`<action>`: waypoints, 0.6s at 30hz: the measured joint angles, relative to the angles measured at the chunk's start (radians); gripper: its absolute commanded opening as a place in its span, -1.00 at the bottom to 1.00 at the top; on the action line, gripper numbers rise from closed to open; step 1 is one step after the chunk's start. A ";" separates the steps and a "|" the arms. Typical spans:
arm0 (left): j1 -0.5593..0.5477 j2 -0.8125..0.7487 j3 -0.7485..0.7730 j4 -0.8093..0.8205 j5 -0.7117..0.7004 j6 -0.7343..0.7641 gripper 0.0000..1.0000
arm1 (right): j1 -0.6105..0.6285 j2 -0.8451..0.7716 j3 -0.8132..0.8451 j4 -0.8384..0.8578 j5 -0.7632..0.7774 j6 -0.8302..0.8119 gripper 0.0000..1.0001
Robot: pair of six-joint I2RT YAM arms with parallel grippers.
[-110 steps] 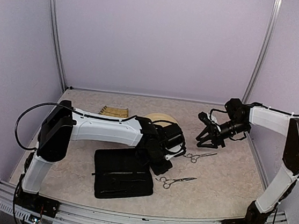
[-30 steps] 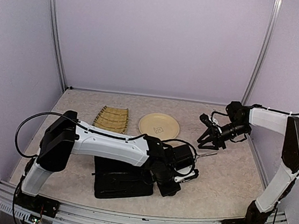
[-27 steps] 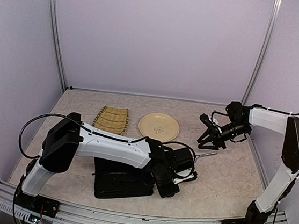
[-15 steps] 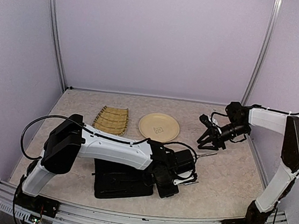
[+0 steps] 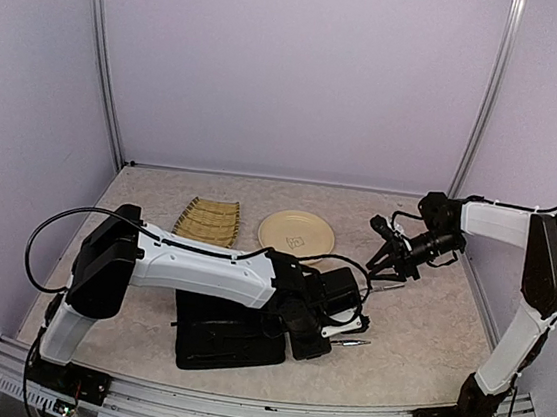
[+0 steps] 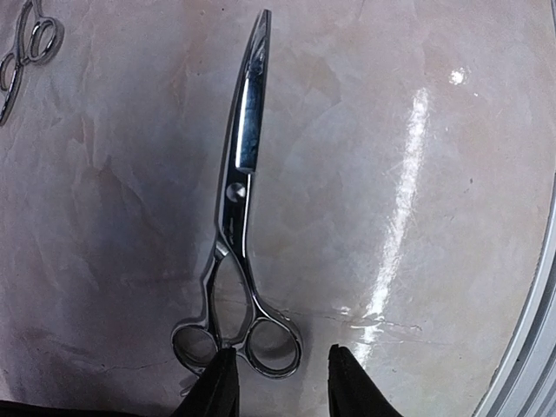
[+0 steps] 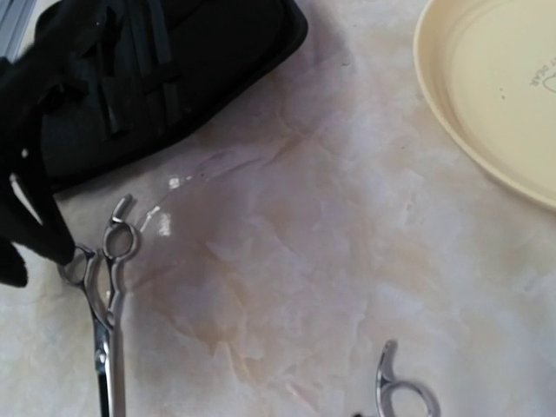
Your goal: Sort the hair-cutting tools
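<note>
Seemingly nothing is sorted: near scissors point(image 6: 236, 208) and far scissors point(image 6: 17, 65) are lying beside the case point(image 5: 213, 337), left gripper point(image 6: 280, 365) waiting with fingers point(image 6: 217, 391) apart.

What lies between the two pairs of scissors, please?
Nothing: the right wrist view shows only bare marbled tabletop between the scissors by the black case and the second scissors.

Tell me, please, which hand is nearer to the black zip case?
Left. The left hand is just off the right edge of the black zip case, at the finger rings of the nearer scissors; the right hand hovers further right, near the second scissors.
</note>
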 measured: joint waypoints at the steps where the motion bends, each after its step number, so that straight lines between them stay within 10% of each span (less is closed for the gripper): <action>1: 0.001 0.000 0.000 -0.002 0.000 0.005 -0.37 | 0.000 0.001 0.000 -0.001 0.000 0.000 -0.29; 18: 0.006 0.061 0.041 -0.037 0.032 0.063 -0.47 | 0.000 0.009 0.000 -0.015 0.000 -0.003 -0.31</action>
